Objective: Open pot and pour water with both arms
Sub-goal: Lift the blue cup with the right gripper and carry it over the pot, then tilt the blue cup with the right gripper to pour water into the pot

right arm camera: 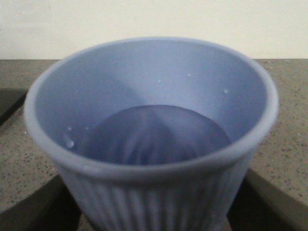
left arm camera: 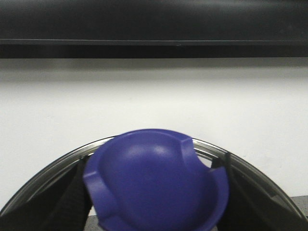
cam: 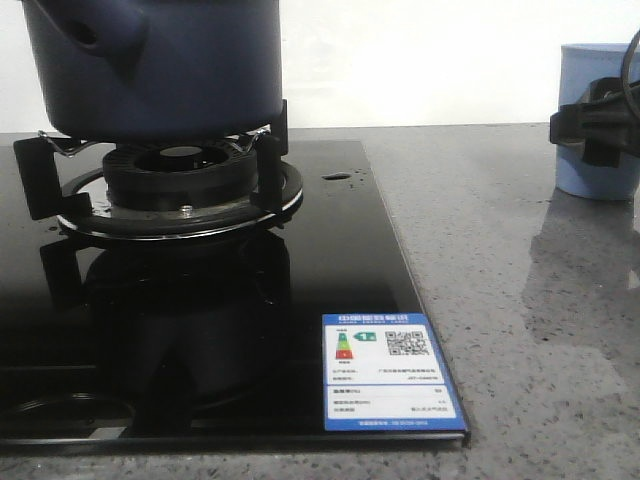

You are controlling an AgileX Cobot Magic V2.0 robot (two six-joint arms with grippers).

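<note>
While the front view shows the navy pot point(cam: 150, 65) sitting on the burner grate point(cam: 170, 175), its top cropped, the right gripper point(cam: 598, 125) clasps a light blue ribbed cup point(cam: 590, 120) on the grey counter point(cam: 530, 300). Only the left wrist view shows the purple lid knob point(left arm camera: 156, 180) pinched between dark fingers point(left arm camera: 72, 202). Seen from the right wrist, water fills the cup's bottom.

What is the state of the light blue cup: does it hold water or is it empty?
Holding water. In the right wrist view the cup stands upright with rippled water low inside and droplets on its inner wall.
</note>
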